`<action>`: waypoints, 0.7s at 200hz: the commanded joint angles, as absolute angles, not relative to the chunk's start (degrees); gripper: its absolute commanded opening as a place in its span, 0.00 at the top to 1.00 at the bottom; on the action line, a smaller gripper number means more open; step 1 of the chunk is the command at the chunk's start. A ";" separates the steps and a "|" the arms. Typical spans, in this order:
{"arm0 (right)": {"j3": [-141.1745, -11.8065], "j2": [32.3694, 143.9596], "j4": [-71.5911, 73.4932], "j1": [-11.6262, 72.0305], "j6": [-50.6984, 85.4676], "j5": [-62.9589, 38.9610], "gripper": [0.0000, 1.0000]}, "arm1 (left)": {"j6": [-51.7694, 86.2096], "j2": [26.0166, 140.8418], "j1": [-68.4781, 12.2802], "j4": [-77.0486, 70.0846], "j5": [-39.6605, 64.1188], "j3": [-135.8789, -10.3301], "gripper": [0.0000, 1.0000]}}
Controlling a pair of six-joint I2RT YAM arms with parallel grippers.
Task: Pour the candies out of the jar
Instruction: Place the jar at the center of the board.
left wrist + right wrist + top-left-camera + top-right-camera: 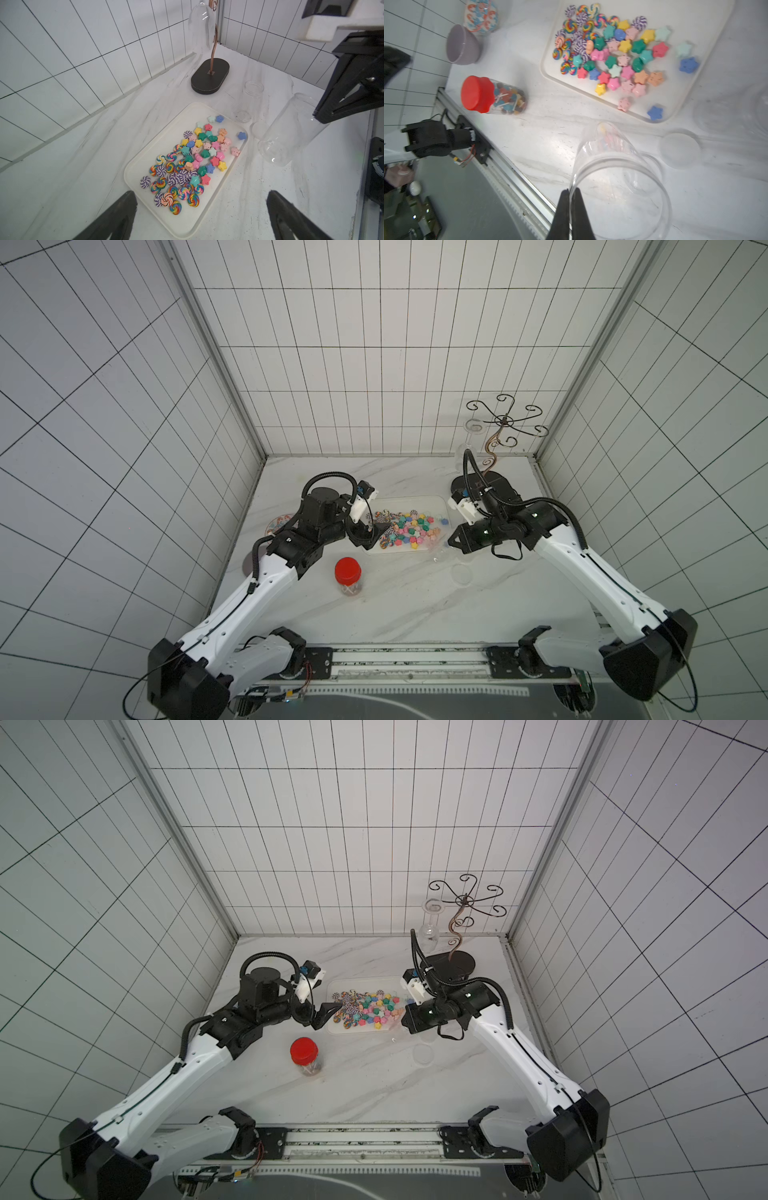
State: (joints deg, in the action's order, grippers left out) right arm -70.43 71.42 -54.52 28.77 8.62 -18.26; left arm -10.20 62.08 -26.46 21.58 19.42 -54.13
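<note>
Candies [199, 158] lie spread across the tray [199, 112], swirls at the end nearer the left arm, stars at the end nearer the right. None is seen on the table. The jar [291, 133], clear, appears empty. It hangs tilted just beside the tray's right end, its long axis running from base, low and toward the tray, to mouth, raised and back toward the right arm. Whether the base touches the table cannot be told. The right gripper [569, 190] is clamped on the jar's rim. A clear lid [679, 149] lies on the table close by. The left gripper [201, 194] stands wide open, empty, over the tray's left end.

Assessment: this jar looks poured out, and setting it upright falls to the right arm. A capped red-lidded jar [348, 576], with sweets inside, stands nearer the left arm.
</note>
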 commanded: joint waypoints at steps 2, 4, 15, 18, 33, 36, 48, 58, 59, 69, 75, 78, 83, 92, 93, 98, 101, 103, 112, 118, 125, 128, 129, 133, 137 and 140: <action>-75.10 69.07 -62.19 27.56 9.09 -6.59 1.00 | -7.96 61.44 -25.37 18.66 18.37 -53.57 0.03; -75.13 69.01 -62.50 27.41 9.13 -6.13 1.00 | -7.92 61.44 -25.33 18.64 18.37 -53.56 0.03; -75.03 68.28 -63.43 26.18 9.21 -4.17 1.00 | -7.58 61.36 -24.92 18.50 18.28 -53.54 0.03; -74.79 67.98 -63.46 25.59 9.30 -4.10 1.00 | -7.56 61.35 -24.84 18.46 18.28 -53.54 0.03; -73.77 66.98 -62.70 22.42 9.05 -5.03 1.00 | -7.56 61.44 -24.52 18.44 18.71 -53.53 0.03; -73.81 66.97 -62.74 21.92 9.05 -5.09 1.00 | -7.48 61.50 -24.48 18.45 18.73 -53.66 0.03; -74.21 67.23 -63.07 20.34 9.64 -3.99 1.00 | -7.47 61.40 -24.39 18.50 18.98 -53.68 0.03; -74.44 67.48 -63.09 18.96 10.31 -2.58 1.00 | -7.56 61.39 -24.35 18.63 19.28 -53.54 0.03; -74.44 67.54 -63.05 18.80 10.38 -2.48 1.00 | -7.56 61.37 -24.35 18.68 19.31 -53.57 0.03; -74.06 67.95 -62.73 17.24 10.72 -1.56 1.00 | -7.64 61.26 -24.35 18.81 19.38 -53.54 0.03; -73.49 68.26 -62.31 16.24 10.72 -1.41 1.00 | -7.65 61.13 -24.35 18.81 19.38 -53.54 0.03; -73.21 68.41 -61.97 15.66 10.66 -1.47 1.00 | -7.66 61.09 -24.35 18.85 19.35 -53.47 0.03; -72.77 68.63 -61.50 14.77 10.57 -1.85 1.00 | -7.73 61.00 -24.35 18.90 19.25 -53.44 0.03; -71.99 68.98 -59.81 13.11 10.30 -3.09 1.00 | -7.96 60.82 -24.35 18.85 19.29 -53.41 0.03; -71.90 68.99 -59.70 12.97 10.25 -3.17 1.00 | -7.93 60.86 -24.35 18.83 19.27 -53.38 0.03; -71.73 69.20 -58.80 12.15 10.28 -3.64 1.00 | -7.91 60.85 -24.35 18.81 19.31 -53.39 0.03; -71.72 69.32 -58.37 11.71 10.27 -3.83 1.00 | -7.91 60.89 -24.35 18.85 19.33 -53.40 0.03; -71.72 69.45 -58.08 11.45 10.24 -3.92 1.00 | -7.91 60.90 -24.35 18.86 19.42 -53.36 0.03; -71.80 70.05 -56.94 10.34 10.11 -4.34 1.00 | -7.91 60.91 -24.35 18.90 19.51 -53.40 0.03; -72.01 70.58 -56.36 9.74 10.02 -4.82 1.00 | -7.91 60.98 -24.35 18.90 19.62 -53.37 0.03; -72.03 71.24 -55.78 9.26 9.89 -5.31 1.00 | -7.94 61.04 -24.35 18.94 19.82 -53.40 0.03; -71.94 71.49 -55.40 9.11 9.78 -5.54 1.00 | -7.99 61.03 -24.35 18.97 19.80 -53.42 0.03; -71.96 71.61 -55.30 9.08 9.73 -5.58 1.00 | -7.99 61.06 -24.35 18.98 19.79 -53.43 0.03; -71.83 72.09 -54.98 8.97 9.61 -5.89 1.00 | -8.00 61.08 -24.35 19.05 19.78 -53.44 0.03; -71.81 72.60 -54.74 8.88 9.52 -6.29 1.00 | -8.00 61.08 -24.35 19.11 19.79 -53.47 0.03; -71.74 72.98 -54.62 8.88 9.45 -6.63 1.00 | -8.07 61.02 -24.35 19.15 19.79 -53.46 0.03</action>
State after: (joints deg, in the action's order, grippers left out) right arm -70.43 70.67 -57.39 9.98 10.04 -4.23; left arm -8.14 61.98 -24.62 20.34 19.14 -53.87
